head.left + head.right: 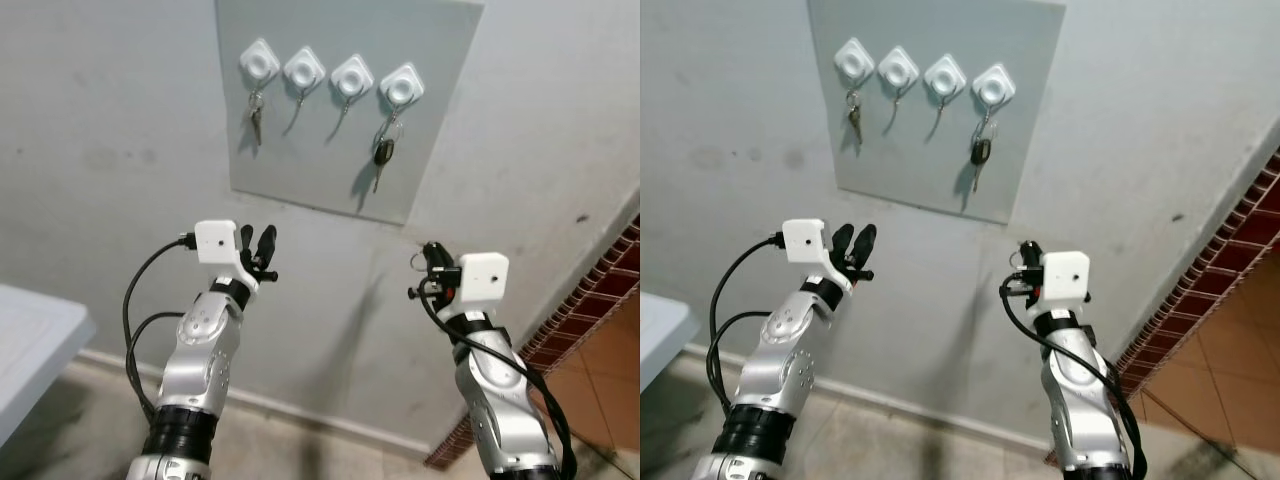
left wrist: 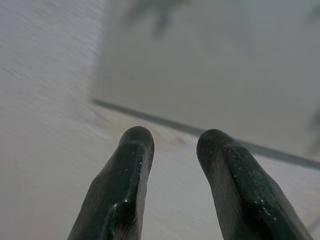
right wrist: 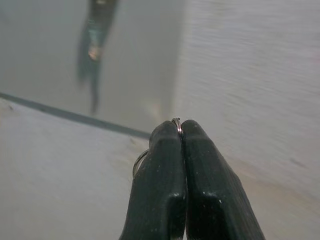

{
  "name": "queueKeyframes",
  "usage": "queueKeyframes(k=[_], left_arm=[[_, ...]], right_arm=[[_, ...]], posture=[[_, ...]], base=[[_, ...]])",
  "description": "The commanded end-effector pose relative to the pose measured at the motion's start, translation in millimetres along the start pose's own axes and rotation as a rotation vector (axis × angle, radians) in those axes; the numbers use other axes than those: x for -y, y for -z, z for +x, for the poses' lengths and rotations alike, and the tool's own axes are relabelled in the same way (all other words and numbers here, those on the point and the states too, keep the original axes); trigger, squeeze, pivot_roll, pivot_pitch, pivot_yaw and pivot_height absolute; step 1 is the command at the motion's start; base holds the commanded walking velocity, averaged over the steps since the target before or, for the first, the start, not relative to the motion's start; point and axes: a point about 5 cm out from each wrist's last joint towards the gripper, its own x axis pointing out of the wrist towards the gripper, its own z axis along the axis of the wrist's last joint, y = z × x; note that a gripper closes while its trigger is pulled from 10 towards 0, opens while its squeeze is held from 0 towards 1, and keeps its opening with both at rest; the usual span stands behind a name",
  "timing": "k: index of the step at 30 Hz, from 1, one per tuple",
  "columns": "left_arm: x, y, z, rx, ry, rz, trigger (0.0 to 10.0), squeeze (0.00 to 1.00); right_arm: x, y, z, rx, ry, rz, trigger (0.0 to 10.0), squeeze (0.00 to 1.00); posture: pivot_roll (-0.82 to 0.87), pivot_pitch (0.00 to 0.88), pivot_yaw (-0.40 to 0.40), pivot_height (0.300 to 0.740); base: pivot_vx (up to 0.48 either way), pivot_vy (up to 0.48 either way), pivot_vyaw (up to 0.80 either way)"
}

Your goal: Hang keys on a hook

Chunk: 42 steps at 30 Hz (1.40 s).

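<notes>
We have the right claw (image 3: 179, 131) pinched tight on a thin metal key ring (image 3: 176, 120), whose wire pokes out at the fingertips and loops down beside one finger; whatever keys hang from it we cannot make out. It is raised toward the wall, below and a little to the right of the grey board (image 1: 300, 160). The left claw (image 1: 256, 243) is also lifted, fingers a little apart and holding nothing.

The board carries four white hooks. The leftmost hook (image 1: 259, 62) holds a small key, the rightmost hook (image 1: 401, 87) a black-headed car key (image 1: 382, 153) — the two middle hooks (image 1: 304, 69) (image 1: 352, 77) look free, though thin shadows under them make that hard to swear to.

We judge the carry is done and the approach is in hand. Next we must lift the right claw to a free hook, present the ring's open loop over its prong, then let go — with so little ring protruding, alignment will be fussy.
</notes>
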Motion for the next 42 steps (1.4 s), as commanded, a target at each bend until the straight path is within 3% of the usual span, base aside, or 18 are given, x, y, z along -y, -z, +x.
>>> queueKeyframes(k=[1, 9, 15, 23, 26, 42], left_arm=[[-4.2, -6.1, -1.2, 0.027, -0.01, 0.018, 10.0, 0.0], [11.1, -21.2, -1.0, 0.083, 0.136, 0.036, 10.0, 0.0], [22.1, -35.0, 1.1, 0.121, 0.236, 0.062, 10.0, 0.0], [25.1, -40.3, -0.8, 0.131, 0.259, 0.068, 10.0, 0.0], [26.5, -43.1, -1.1, 0.141, 0.258, 0.065, 10.0, 0.0], [31.2, -50.5, 0.0, 0.163, 0.276, 0.062, 10.0, 0.0]], right_arm=[[-8.2, -5.7, 3.6, 0.023, -0.04, 0.001, 10.0, 0.0], [-15.0, -12.5, 6.1, 0.049, -0.16, 0.024, 10.0, 0.0], [-19.5, -32.9, 18.4, 0.124, -0.257, 0.05, 10.0, 0.0], [-30.1, -47.4, 22.2, 0.185, -0.362, 0.105, 10.0, 0.0], [-34.7, -62.4, 25.0, 0.246, -0.401, 0.148, 10.0, 0.0], [-42.0, -98.8, 40.4, 0.367, -0.441, 0.213, 10.0, 0.0]], posture=[[0.11, 0.0, -0.064, 0.74], [0.11, 0.0, -0.064, 0.74], [0.11, 0.0, -0.062, 0.74], [0.11, 0.0, -0.063, 0.74], [0.12, 0.0, -0.066, 0.74], [0.12, 0.0, -0.073, 0.74]], base=[[0.0, 0.0, 0.0], [0.0, 0.0, 0.0], [0.0, 0.0, 0.0], [0.0, 0.0, 0.0], [0.0, 0.0, 0.0], [0.0, 0.0, 0.0]])
